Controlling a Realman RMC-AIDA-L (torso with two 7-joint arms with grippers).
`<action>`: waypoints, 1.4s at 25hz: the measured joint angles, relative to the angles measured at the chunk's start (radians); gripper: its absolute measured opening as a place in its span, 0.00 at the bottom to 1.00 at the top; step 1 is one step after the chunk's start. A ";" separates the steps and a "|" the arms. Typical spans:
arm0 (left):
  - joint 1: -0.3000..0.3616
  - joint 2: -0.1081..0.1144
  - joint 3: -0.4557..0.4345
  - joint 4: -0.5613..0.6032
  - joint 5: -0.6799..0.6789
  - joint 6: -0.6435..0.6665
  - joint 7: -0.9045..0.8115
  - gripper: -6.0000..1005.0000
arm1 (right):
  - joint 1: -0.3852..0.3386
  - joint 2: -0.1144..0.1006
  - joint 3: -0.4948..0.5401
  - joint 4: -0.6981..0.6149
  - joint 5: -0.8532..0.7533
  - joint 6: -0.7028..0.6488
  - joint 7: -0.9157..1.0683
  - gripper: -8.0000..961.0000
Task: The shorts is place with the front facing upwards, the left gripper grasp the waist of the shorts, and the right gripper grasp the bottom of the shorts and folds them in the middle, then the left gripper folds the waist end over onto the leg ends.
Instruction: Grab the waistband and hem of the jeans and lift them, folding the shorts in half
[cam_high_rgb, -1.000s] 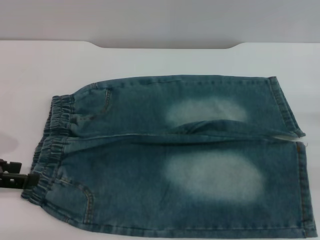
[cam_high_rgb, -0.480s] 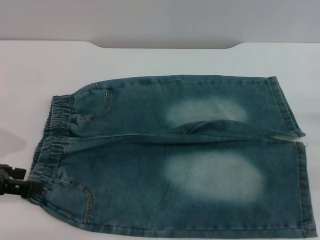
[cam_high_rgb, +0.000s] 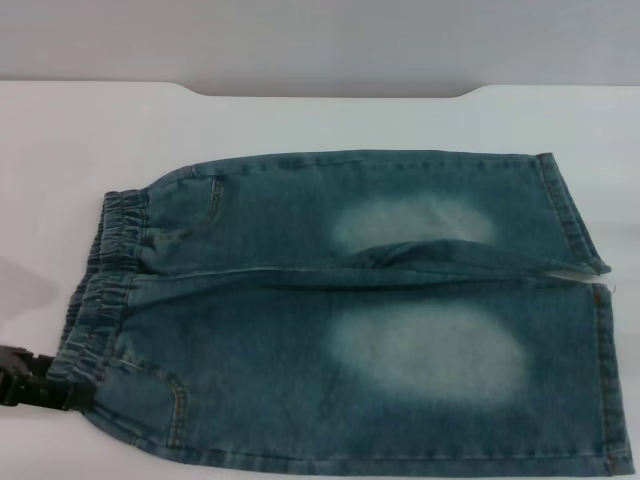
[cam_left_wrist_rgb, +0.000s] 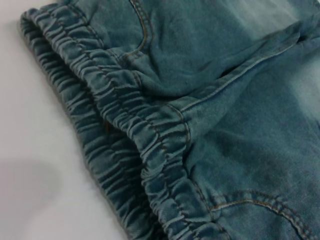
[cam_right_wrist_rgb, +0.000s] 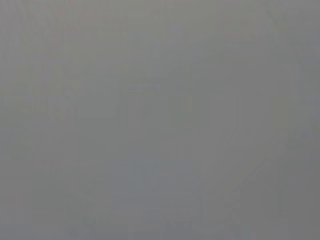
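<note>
The blue-green denim shorts (cam_high_rgb: 350, 310) lie flat on the white table (cam_high_rgb: 90, 130), with pale faded thigh patches facing up. The elastic waist (cam_high_rgb: 105, 280) is at the left and the bottom of the shorts (cam_high_rgb: 605, 380) at the right, with a slit between the two leg ends. My left gripper (cam_high_rgb: 72, 392) is at the near-left corner of the waist, touching the waistband's edge. The left wrist view shows the gathered waistband (cam_left_wrist_rgb: 150, 150) close up, and a pocket seam (cam_left_wrist_rgb: 260, 205). My right gripper is out of view, and its wrist view shows only plain grey.
The table's far edge (cam_high_rgb: 330, 93) has a shallow recess with a grey wall behind it. Bare white tabletop lies to the left of and beyond the shorts. The shorts' near edge reaches the bottom of the head view.
My left gripper has moved along the waistband toward the near corner of the waist and now touches the cloth. The shorts have barely shifted.
</note>
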 joint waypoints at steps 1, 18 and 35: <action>-0.001 -0.001 0.000 0.000 0.000 -0.001 0.000 0.77 | 0.000 0.000 0.001 0.000 0.000 0.000 0.000 0.51; -0.012 -0.002 0.000 0.001 0.000 0.013 0.000 0.76 | 0.002 -0.001 0.009 -0.009 0.005 0.025 0.000 0.51; -0.018 0.002 -0.002 -0.003 0.018 0.015 -0.024 0.75 | 0.006 -0.001 0.010 -0.012 0.016 0.028 0.000 0.51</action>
